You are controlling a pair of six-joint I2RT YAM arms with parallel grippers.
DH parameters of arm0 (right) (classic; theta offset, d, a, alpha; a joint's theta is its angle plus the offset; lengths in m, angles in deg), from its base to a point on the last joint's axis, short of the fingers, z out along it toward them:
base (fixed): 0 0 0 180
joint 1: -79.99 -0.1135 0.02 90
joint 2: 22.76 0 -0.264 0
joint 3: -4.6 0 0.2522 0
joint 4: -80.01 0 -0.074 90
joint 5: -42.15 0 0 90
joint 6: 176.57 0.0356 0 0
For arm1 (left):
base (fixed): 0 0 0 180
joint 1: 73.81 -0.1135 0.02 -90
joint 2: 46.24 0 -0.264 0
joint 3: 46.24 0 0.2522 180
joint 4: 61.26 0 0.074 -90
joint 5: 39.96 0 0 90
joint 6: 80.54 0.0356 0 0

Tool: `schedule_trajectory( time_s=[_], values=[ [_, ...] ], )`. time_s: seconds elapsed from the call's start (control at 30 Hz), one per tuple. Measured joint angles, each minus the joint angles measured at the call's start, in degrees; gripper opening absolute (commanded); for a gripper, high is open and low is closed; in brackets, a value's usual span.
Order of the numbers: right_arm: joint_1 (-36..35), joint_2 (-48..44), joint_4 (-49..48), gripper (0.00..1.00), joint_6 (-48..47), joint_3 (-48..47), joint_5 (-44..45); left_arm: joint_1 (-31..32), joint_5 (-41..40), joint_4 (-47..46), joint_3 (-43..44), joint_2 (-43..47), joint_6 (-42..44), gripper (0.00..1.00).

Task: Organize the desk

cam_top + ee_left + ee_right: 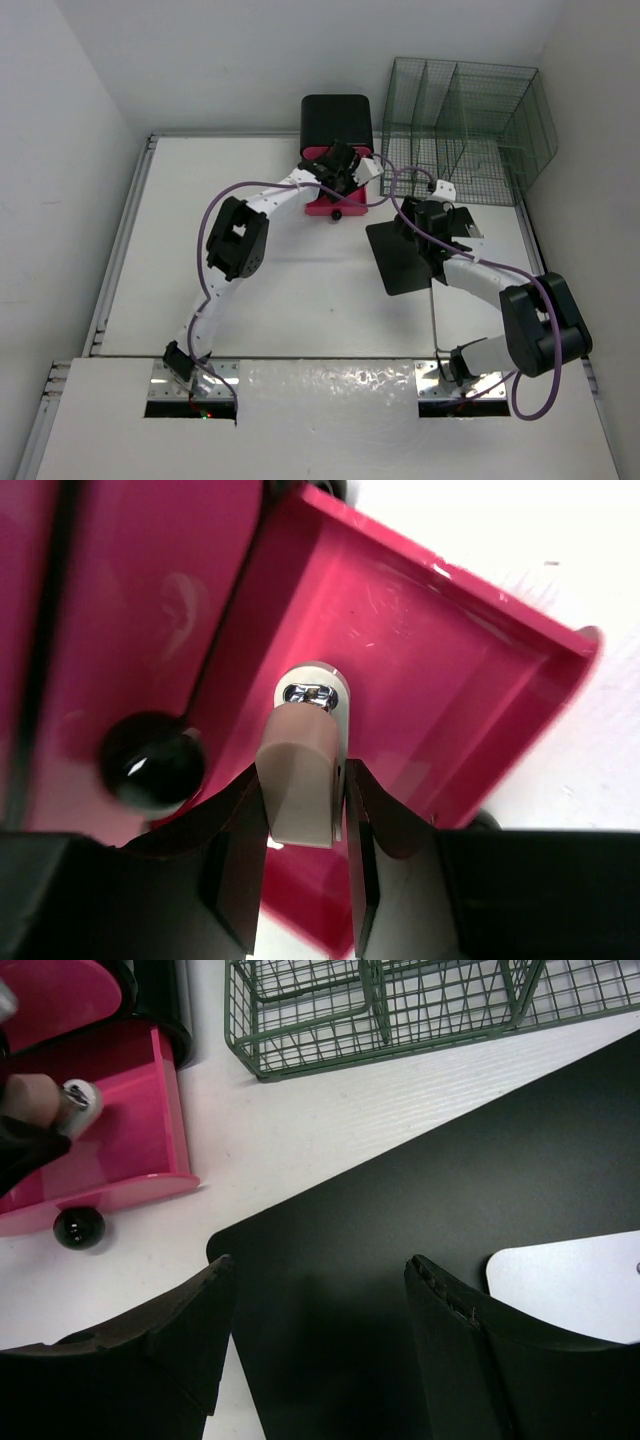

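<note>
Left gripper (305,790): closed on a small beige piece (300,735), pinched by its two flat sides. White, metal-tipped end pokes out past the fingertips.

Pink tray (430,650): directly beneath and beyond the left fingers (235,860). Glossy and shallow, with a raised rim and a faintly scratched floor.

Black round knob (150,762): just left of the left fingers in the wrist view, on the closed pink drawer beside the tray.

Black box (337,118): past the left fingertips, against the tray's far end.

Desk (290,300): white with grey rails, under both pairs of fingers, bearing every item listed here.

Right gripper (320,1270): jaws apart, gripping nothing, hovering.

Black sheet (400,1190): flat on the desk, straight below the right fingers (170,1350).

White rounded panel (570,1280): on the sheet, just right of the right fingers. Only a corner in view; lettering cannot be told.

Green wire rack (400,1000): beyond the right fingertips, divided into compartments, apart from the sheet.
</note>
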Motion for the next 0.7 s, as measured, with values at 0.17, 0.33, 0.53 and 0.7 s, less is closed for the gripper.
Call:
schedule_trajectory(
  time_s=[0.17,0.33,0.53,0.7],
  values=[
    [0.0,0.0,0.0,0.67,-0.4,0.0,0.0,-0.8,0.7,0.1,0.7,-2.8,0.3,0.25],
    [0.0,0.0,0.0,0.67,-0.5,0.0,0.0,-0.9,1.0,0.1,0.7,-3.1,1.1,0.43],
    [0.0,0.0,0.0,0.67,-0.7,0.0,0.0,-0.6,1.4,0.8,0.7,-3.0,1.4,0.68],
    [0.0,0.0,0.0,0.67,-1.0,0.0,0.0,-0.6,1.5,1.9,0.7,-2.6,1.2,0.69]
  ],
)
